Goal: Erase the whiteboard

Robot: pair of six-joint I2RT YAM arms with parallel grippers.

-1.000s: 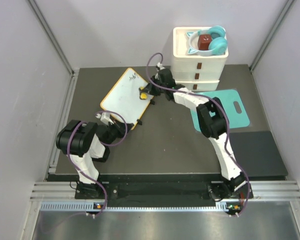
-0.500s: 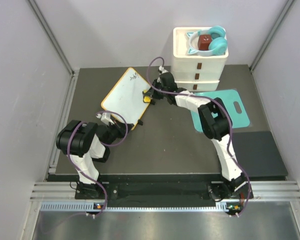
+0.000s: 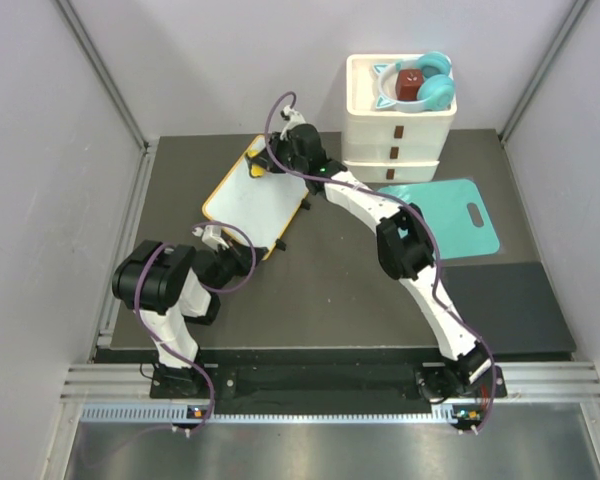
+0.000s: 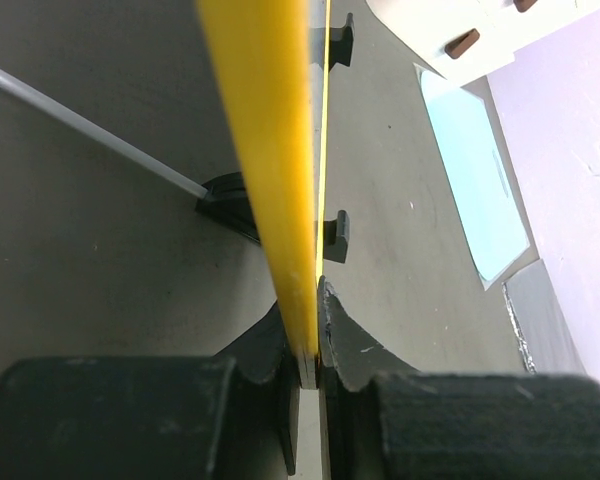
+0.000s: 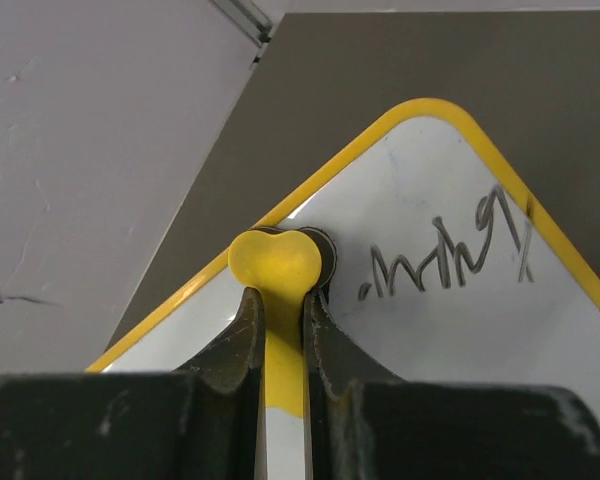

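1. My left jaws are closed on the near edge of the whiteboard (image 4: 265, 150), pinching its yellow frame; it sits diagonally on the bench (image 3: 330, 280), left of centre.
2. I judge the board light, stiff and slick; the frame edge is the place to hold, since an unpinned board would slide under wiping.
3. My right jaws grip the yellow eraser (image 5: 275, 262), its head on the board near the far corner, beside the black handwriting (image 5: 450, 262).
4. A second ago the eraser sat at the board's right edge; it has since travelled to the far corner.
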